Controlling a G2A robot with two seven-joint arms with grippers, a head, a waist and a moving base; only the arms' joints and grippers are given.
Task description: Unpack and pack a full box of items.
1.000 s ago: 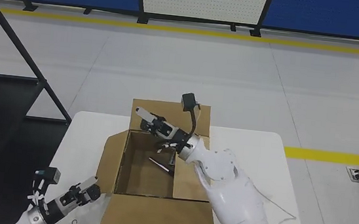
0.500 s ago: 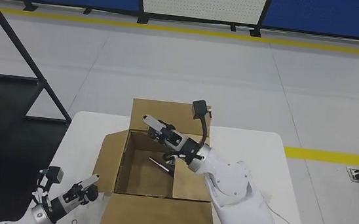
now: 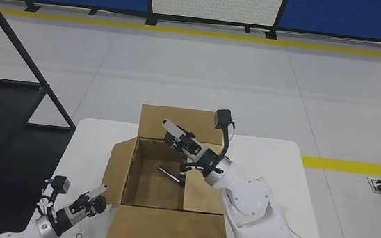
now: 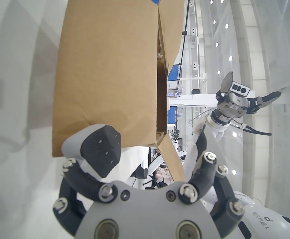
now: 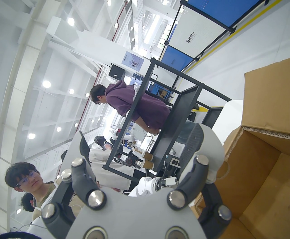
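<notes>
**Both grippers open and empty at the open box**

A white table (image 3: 291, 157) carried an open cardboard box (image 3: 165, 230) with its left and near flaps folded outward. In the left wrist view the box (image 4: 102, 68) showed a plain outer wall and a corner seam; in the right wrist view the box (image 5: 260, 169) showed its inside walls and one raised flap.

The right arm reached over the box from its right side. The right gripper (image 3: 173, 133) hung above the far wall, fingers spread wide with nothing between them, as its own wrist view confirmed (image 5: 136, 140) and the left wrist view showed from farther off (image 4: 254, 83).

The left gripper (image 3: 97, 199) sat low over the table just outside the box's left flap, near its front corner. Its jaws stood wide apart and held nothing (image 4: 151, 144), facing the box's outer wall without touching it.

A slim dark item (image 3: 171, 173) lay on the box floor near the right wall, below the right gripper and apart from it.
</notes>
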